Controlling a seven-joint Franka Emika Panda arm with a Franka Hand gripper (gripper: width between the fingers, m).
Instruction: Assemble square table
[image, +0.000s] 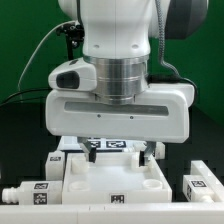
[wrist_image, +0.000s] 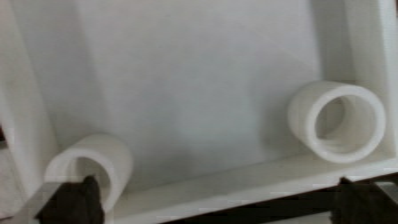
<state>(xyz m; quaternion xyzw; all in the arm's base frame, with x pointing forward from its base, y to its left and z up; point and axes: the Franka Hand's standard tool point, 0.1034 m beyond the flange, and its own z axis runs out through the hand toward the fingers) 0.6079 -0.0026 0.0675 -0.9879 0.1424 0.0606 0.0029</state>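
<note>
Hovering low over the square table slab (image: 100, 178) at the exterior frame's bottom middle, the gripper (wrist_image: 217, 195) has its jaws wide apart; a leg (image: 28, 190) lies lower left.

Arm (image: 120, 45) low over square table (image: 92, 180)

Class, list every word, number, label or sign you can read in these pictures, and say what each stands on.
No words, numbers or brand names are readable in either view.
Only black-and-white marker tags, without letters: on the square tabletop front rim, the leg at the exterior view's left and the leg at its right.
</note>
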